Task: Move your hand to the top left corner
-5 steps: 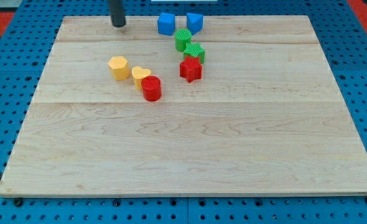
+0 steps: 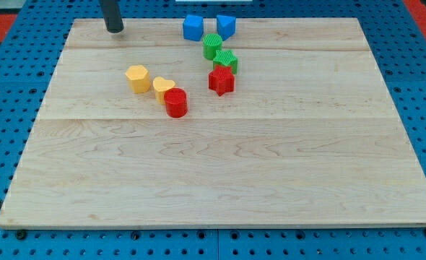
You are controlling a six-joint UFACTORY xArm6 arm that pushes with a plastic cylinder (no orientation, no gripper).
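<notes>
Camera view: my tip (image 2: 114,30) nears the surface's (image 2: 220,180) top-left corner, all blocks well apart from it.

Near to far: the red cylinder (image 2: 175,102) touches a yellow block (image 2: 162,89); another yellow block (image 2: 137,78) sits just beside; the red star (image 2: 221,81), two green blocks (image 2: 226,60) (image 2: 212,45) and two blue blocks (image 2: 193,27) (image 2: 226,26) trail toward the view's top; my tip stands at the top edge, left of the blue pair; the rod's long axis runs upright, pointing down; there is no claw, so nothing is clenched or released. Risk, as I judge it: overshooting leftward would carry my tip off the surface's edge; a drift down-right would nudge the yellow blocks.
</notes>
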